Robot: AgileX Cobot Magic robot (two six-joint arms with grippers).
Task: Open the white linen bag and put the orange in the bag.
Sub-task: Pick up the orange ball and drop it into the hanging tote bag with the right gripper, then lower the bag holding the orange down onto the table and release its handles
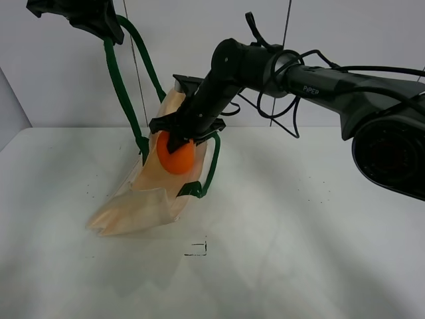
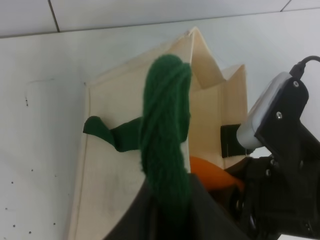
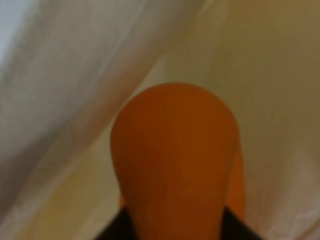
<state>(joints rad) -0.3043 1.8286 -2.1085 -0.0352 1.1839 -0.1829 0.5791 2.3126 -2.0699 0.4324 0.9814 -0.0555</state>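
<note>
Right arm (image 1: 372, 100) reaches across to the bag (image 1: 133, 209), whose mouth the left gripper (image 1: 106, 32) holds up, jaws clamped on a handle (image 2: 165, 125). Just inside that mouth, the right gripper (image 1: 187, 133) pinches the orange (image 1: 176, 156). If the handle slips, cloth could sag and the orange roll out past the mouth.

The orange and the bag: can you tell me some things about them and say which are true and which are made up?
1. The left gripper holds the white linen bag up by a green handle. True.
2. The orange lies loose beside the white linen bag. False: it is held at the bag's open mouth.
3. The right gripper is holding the orange. True.
4. The white linen bag is folded flat and shut. False: its mouth is pulled open.
</note>
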